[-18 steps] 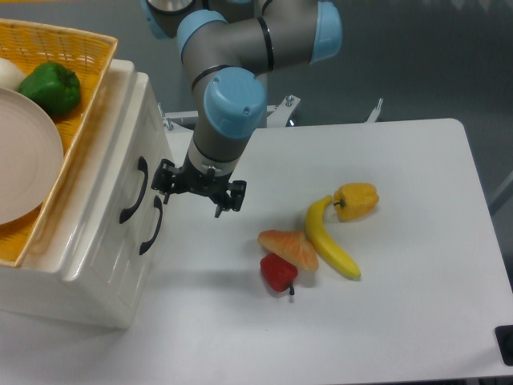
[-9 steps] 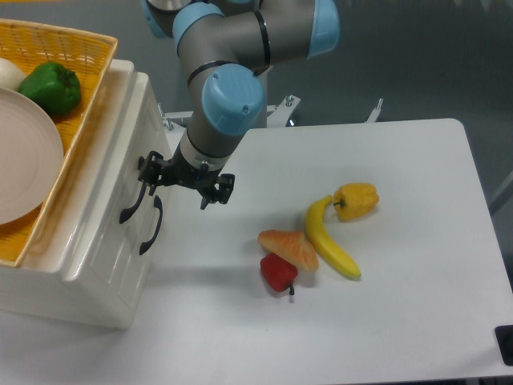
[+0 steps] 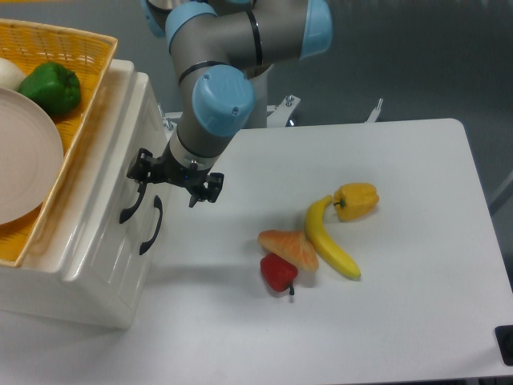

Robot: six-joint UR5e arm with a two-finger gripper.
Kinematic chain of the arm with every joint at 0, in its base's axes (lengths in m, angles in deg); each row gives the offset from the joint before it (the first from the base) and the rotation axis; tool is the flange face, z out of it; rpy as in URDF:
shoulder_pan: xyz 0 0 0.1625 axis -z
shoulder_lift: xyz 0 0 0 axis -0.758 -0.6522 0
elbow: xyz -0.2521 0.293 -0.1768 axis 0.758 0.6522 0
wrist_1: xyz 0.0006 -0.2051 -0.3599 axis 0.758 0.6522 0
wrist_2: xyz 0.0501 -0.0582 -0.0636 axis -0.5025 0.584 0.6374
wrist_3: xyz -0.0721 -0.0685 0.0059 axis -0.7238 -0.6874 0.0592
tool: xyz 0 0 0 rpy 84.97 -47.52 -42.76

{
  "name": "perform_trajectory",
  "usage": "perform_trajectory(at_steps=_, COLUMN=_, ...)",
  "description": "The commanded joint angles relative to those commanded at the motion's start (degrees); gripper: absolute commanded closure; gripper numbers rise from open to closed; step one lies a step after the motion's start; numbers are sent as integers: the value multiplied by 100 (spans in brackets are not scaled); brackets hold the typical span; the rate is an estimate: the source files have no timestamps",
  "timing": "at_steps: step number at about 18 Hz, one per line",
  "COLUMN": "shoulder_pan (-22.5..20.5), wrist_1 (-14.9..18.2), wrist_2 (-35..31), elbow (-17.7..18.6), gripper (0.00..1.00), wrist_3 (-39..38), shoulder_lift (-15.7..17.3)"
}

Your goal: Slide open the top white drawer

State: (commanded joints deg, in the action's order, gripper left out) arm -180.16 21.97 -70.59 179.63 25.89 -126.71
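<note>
Tool (image 3: 172,181) shifted left, now at top drawer (image 3: 120,172) handle (image 3: 135,192), frame left, fingers spread, gripping nothing, drawer closed, fruit mid-counter (image 3: 417,265).

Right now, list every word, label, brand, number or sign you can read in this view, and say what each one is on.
None: no readable text shows anywhere.
The top white drawer, its black handle and the lower drawer: plain, no label.
The arm and the tool: no marking visible.
The yellow basket, plate, fruit and vegetables: no stickers or print.
</note>
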Motion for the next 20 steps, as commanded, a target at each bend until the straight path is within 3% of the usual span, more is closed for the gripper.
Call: perform_trajectory(at_steps=20, shoulder_pan=79, wrist_1=44, wrist_2=-44, elbow=88, gripper=0, wrist_3=0, shoulder_lift=-44)
